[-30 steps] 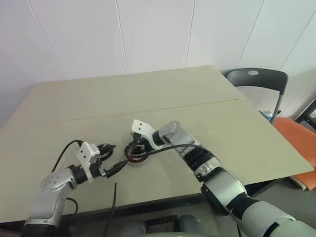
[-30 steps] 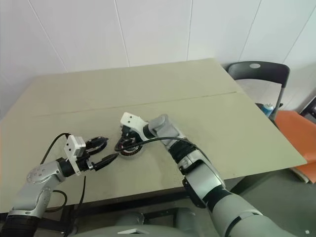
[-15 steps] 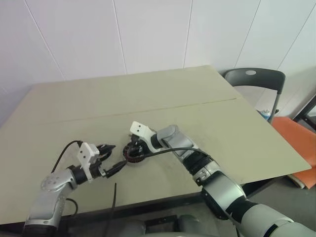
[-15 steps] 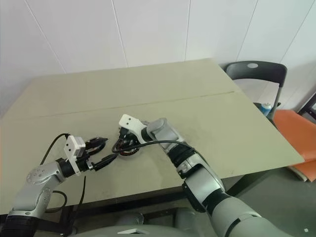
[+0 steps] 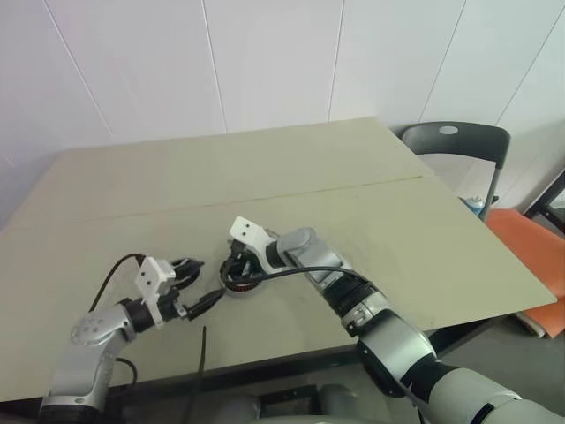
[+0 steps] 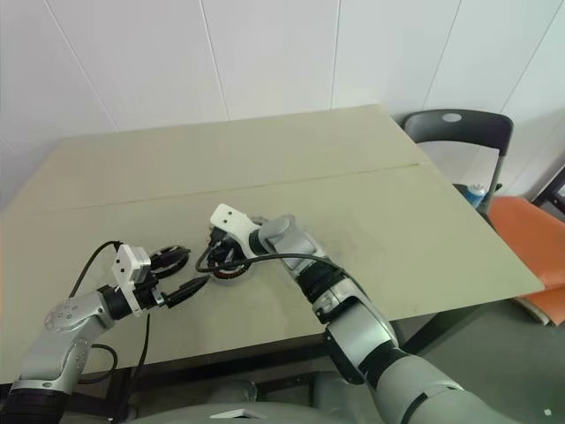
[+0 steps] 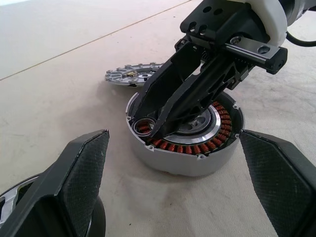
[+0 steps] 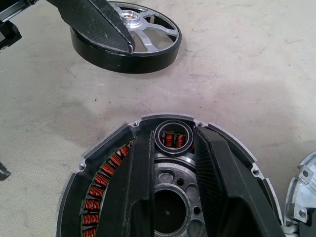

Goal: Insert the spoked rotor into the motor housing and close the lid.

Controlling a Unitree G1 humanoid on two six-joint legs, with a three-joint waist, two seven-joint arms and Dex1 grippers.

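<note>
Copper windings of the motor housing flank a small ring.

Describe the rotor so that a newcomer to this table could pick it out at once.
Start at the beige table and find its near left part, where three round parts lie. The rotor lies flat under the open left gripper, beside the housing. It alone is a black ring with silver spokes, without copper windings or notched edge.

Silver-grey arms w/ black cables, white wrist blocks, black tools.
</note>
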